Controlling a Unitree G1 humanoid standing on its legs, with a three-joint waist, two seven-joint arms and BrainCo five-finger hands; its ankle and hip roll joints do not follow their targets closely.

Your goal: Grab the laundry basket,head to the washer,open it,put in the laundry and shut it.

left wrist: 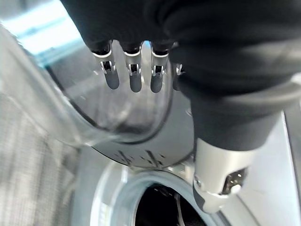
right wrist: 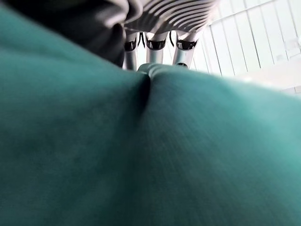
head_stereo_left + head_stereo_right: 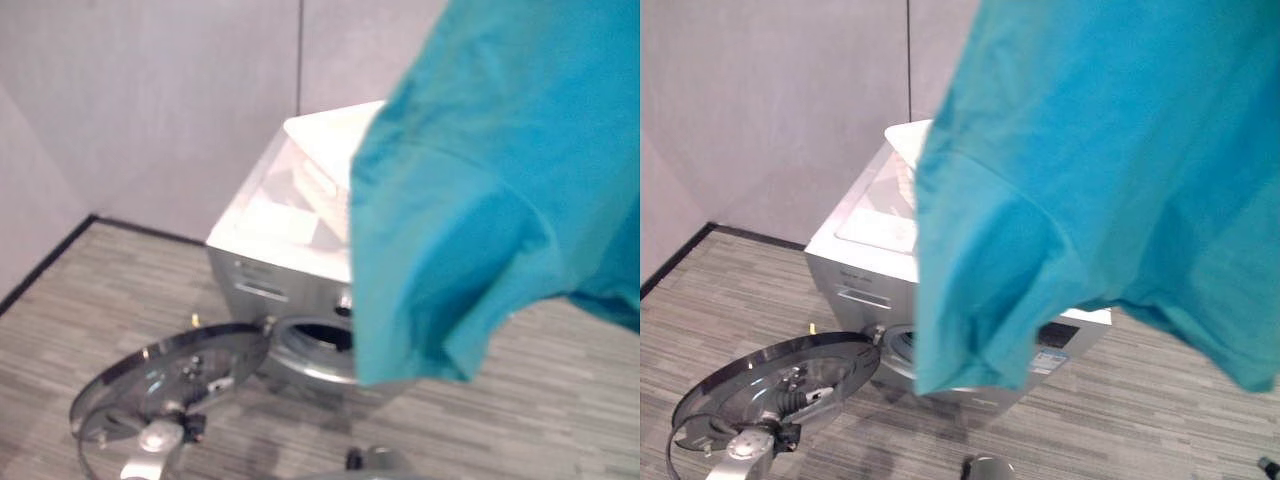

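Where the right hand's fingers (image 2: 153, 49) meet it, one teal garment (image 3: 1110, 170) bunched up against them, folds covering the fingertips; curled round the cloth, not just draped. Hangs raised high before the head camera, in front of and above one silver front-loading washer (image 3: 270, 275) on the striped floor (image 3: 110, 290). One round washer door (image 3: 165, 375) swung wide open, drum opening (image 3: 325, 338) dark beside it. One white laundry basket (image 3: 320, 160) sitting atop the washer. Left hand (image 1: 221, 70) just beside the door's glass bowl, fingers (image 1: 134, 75) straight, loosely side by side, thumb apart, gripping nothing.
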